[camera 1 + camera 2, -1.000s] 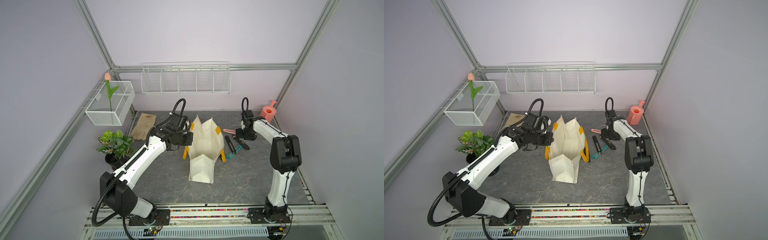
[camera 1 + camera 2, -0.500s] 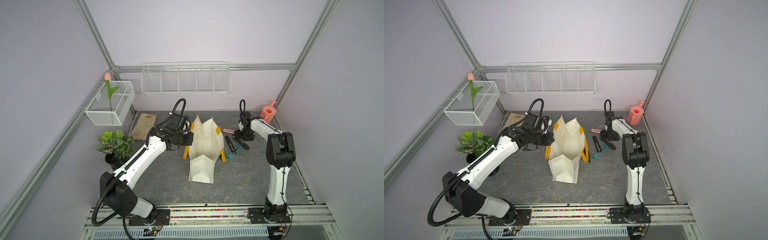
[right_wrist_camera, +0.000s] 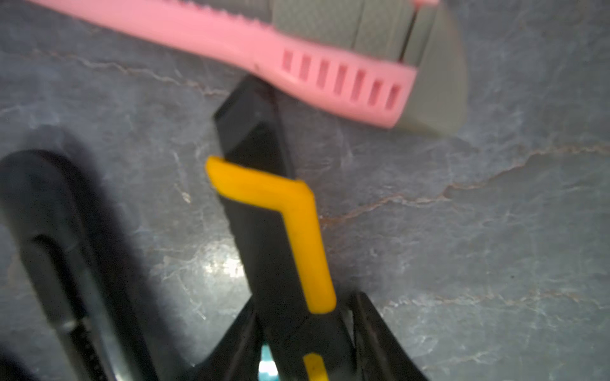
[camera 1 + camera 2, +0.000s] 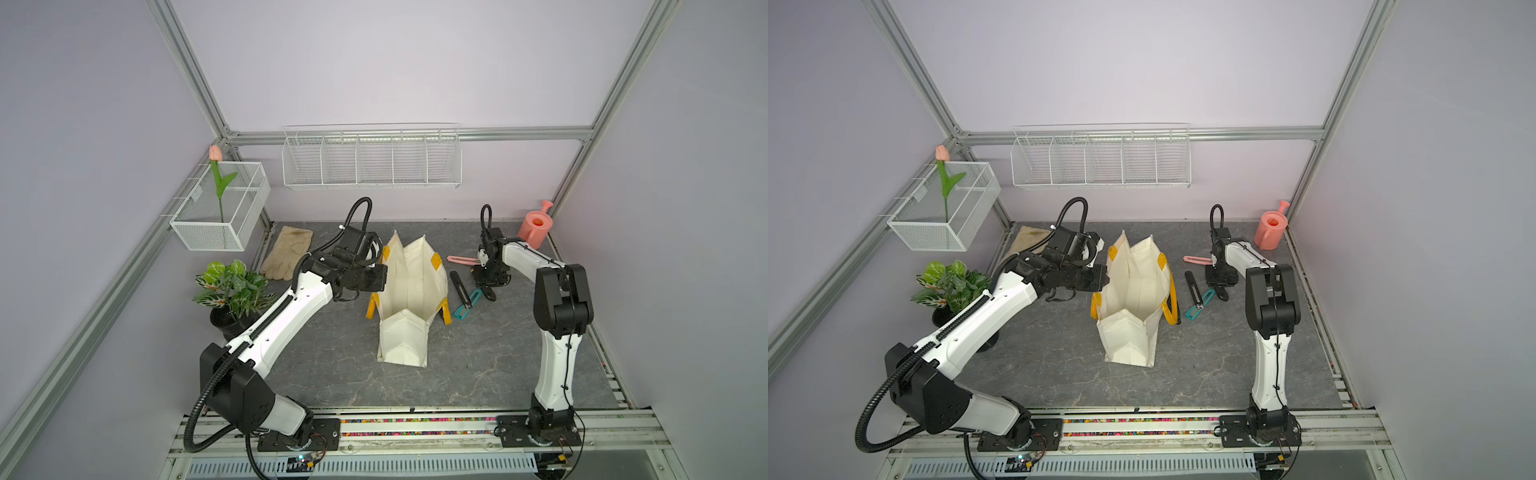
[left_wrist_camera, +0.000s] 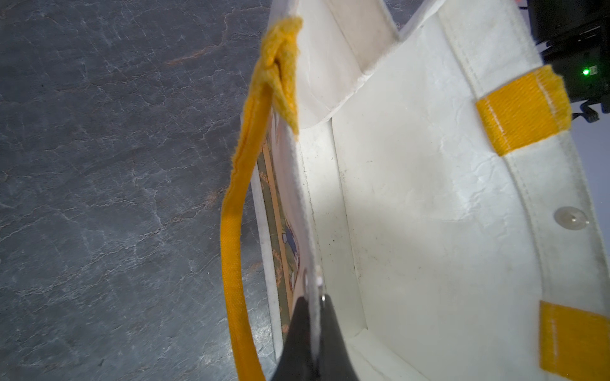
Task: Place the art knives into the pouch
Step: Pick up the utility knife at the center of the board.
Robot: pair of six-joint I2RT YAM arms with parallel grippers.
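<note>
Grey stone-look table (image 4: 478,365) fills the floor of a box with pale purple walls. The pouch (image 4: 409,291) stands in the middle with its mouth wide open, plain cream inside. The left claw (image 5: 313,306) is pinched tight on the pouch's top edge, and a yellow handle (image 5: 234,247) hangs just beside it. The art knife (image 3: 264,214), black with a yellow stripe, lies on the table on the right arm's side of the pouch, not inside it. The right claw (image 3: 305,301) is down over the art knife, with one of its fingers (image 3: 373,330) close on each side. I cannot tell if they squeeze it. The art knife's tip reaches a pink cutter (image 3: 231,43). A black cutter (image 4: 459,286) lies between the art knife and the pouch, and a teal cutter (image 4: 467,305) lies by its end. A pink watering can (image 4: 536,226) stands in the back corner.
</note>
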